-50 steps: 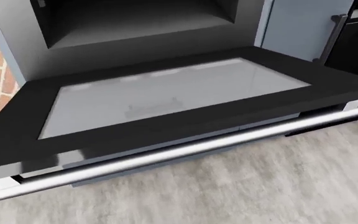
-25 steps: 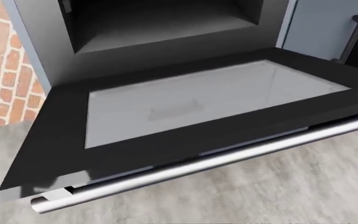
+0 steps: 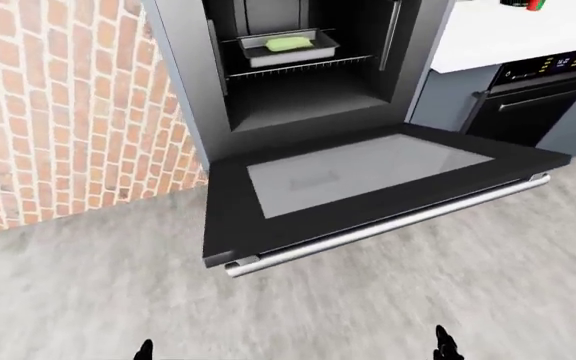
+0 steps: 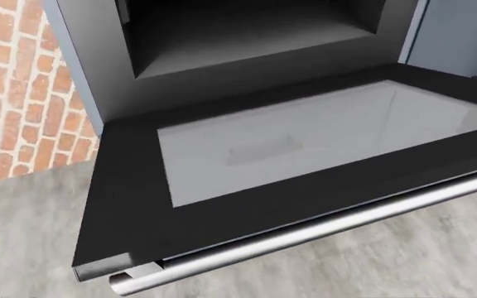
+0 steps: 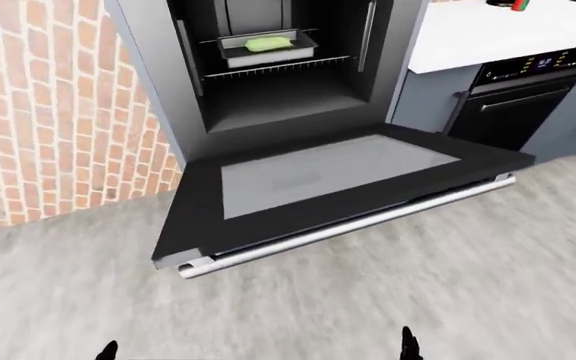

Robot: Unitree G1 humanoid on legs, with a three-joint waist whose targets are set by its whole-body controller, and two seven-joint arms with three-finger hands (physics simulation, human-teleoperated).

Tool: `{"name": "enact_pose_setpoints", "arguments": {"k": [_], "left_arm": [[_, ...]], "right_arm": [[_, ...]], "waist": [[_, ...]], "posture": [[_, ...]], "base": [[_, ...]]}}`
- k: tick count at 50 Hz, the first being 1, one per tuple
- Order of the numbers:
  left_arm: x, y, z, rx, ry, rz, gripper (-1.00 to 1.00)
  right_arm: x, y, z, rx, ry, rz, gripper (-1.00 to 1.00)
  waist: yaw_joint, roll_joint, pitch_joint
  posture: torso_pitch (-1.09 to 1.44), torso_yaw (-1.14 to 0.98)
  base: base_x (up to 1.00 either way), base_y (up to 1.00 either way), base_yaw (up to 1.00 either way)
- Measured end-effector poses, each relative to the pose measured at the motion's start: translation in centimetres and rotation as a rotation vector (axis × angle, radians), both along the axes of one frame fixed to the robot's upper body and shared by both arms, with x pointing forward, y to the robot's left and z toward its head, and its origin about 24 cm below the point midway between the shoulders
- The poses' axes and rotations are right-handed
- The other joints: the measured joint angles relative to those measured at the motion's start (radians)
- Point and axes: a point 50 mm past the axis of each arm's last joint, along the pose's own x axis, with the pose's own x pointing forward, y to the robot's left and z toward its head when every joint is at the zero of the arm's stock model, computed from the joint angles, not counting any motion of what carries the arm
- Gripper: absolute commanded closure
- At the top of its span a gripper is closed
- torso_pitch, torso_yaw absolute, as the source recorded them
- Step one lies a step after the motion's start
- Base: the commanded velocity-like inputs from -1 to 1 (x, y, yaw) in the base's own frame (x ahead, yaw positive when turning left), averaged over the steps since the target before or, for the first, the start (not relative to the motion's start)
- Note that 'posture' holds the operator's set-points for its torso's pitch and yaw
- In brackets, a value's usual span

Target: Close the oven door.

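Observation:
The oven door [image 3: 230,225] hangs fully open and lies flat, with its glass pane [image 3: 358,169] facing up. Its long silver handle [image 3: 388,223] runs along the near edge; the head view shows it close up [image 4: 304,233]. The dark oven cavity [image 3: 303,101] stands open above, with a metal tray [image 3: 288,46] holding something green on a rack. Only dark tips of my left hand [image 3: 145,349] and right hand [image 3: 445,346] show at the bottom edge of the left-eye view, well below the handle and apart from it.
A brick wall [image 3: 68,112] stands left of the oven. At the right are a grey cabinet [image 3: 443,94], a second black oven [image 3: 538,97] and a white counter [image 3: 528,30]. Grey floor [image 3: 368,300] lies between me and the door.
The whole head view has shifted: the door and handle slide to the right and more brick wall shows at the left, so the camera has moved. The door stays flat open.

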Motion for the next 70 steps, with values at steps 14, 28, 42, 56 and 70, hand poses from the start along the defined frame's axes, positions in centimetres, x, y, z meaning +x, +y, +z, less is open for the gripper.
{"name": "enact_pose_setpoints", "arguments": {"k": [14, 28, 42, 56, 70], "left_arm": [[-0.3, -1.1, -0.5, -0.037, 0.024, -0.027, -1.00], [-0.1, 0.0, 0.0, -0.002, 0.002, -0.001, -1.00], [-0.3, -1.3, -0.6, -0.040, 0.024, -0.028, -1.00], [-0.2, 0.0, -0.1, -0.001, 0.008, 0.004, -1.00], [-0.2, -1.3, -0.5, -0.040, 0.022, -0.026, -1.00]], "right_arm": [[-0.1, -0.8, 0.2, -0.022, -0.005, -0.027, -1.00], [-0.1, 0.3, -0.1, 0.008, 0.005, 0.006, -1.00], [-0.2, -0.8, 0.2, -0.024, -0.005, -0.029, -1.00], [0.0, 0.4, -0.1, 0.009, 0.000, 0.009, -1.00], [-0.2, -0.9, 0.3, -0.027, -0.006, -0.028, -1.00]], "waist": [[-0.020, -0.081, -0.008], [-0.002, 0.016, -0.002], [-0.023, -0.088, -0.005], [0.005, 0.027, -0.004], [-0.027, -0.093, -0.004]], "posture": [[0.00, 0.00], [0.00, 0.00], [0.00, 0.00], [0.00, 0.00], [0.00, 0.00]], "base": [[0.00, 0.25, 0.00], [0.00, 0.25, 0.00], [0.00, 0.25, 0.00], [0.00, 0.25, 0.00], [0.00, 0.25, 0.00]]}}
